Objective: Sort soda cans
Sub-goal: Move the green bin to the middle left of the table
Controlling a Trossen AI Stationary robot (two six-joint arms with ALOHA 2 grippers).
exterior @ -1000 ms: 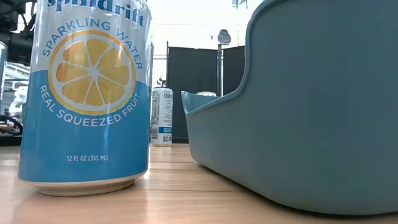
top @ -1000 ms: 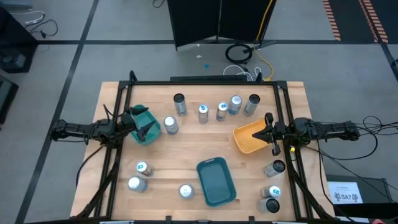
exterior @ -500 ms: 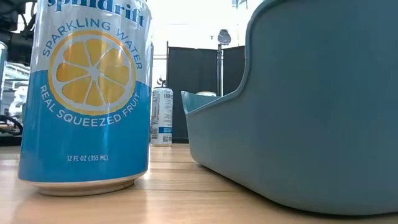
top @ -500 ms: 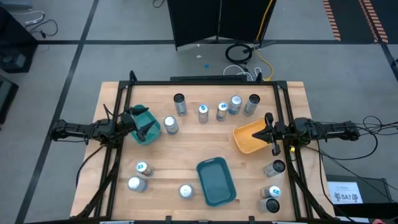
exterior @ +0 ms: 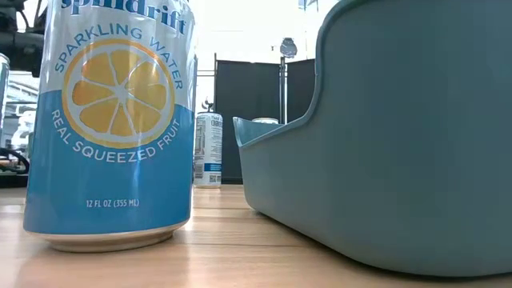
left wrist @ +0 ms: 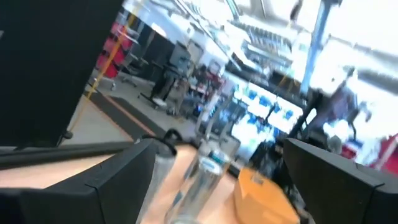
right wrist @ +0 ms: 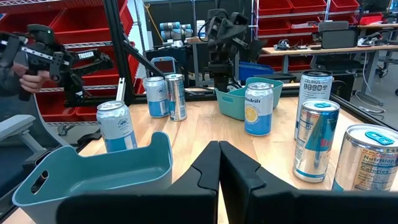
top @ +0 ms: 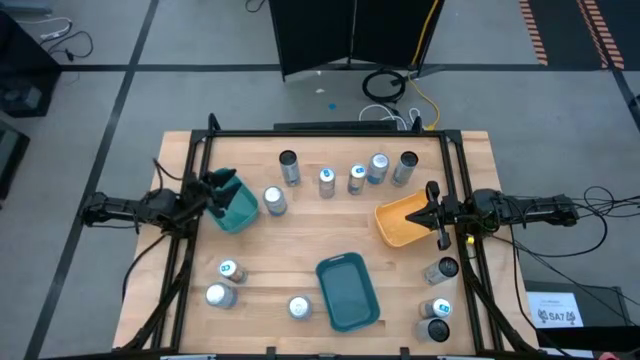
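High view shows the soda cans scattered upright across the table, none inside a tray, so by my reading the sorting has not begun: a row of five runs along the far side from one can to another, a sixth can stands just beside the green tray, three sit in the near left corner, and three more line the right edge. The teal tray lies bare at the near middle, and the orange tray sits at the right, probably one tray per can type. The left gripper hovers at the green tray's rim, its fingers spread apart in its wrist view, perhaps lining up on the tray itself. The right gripper waits at the orange tray's edge, its two fingers pressed together and holding nothing.
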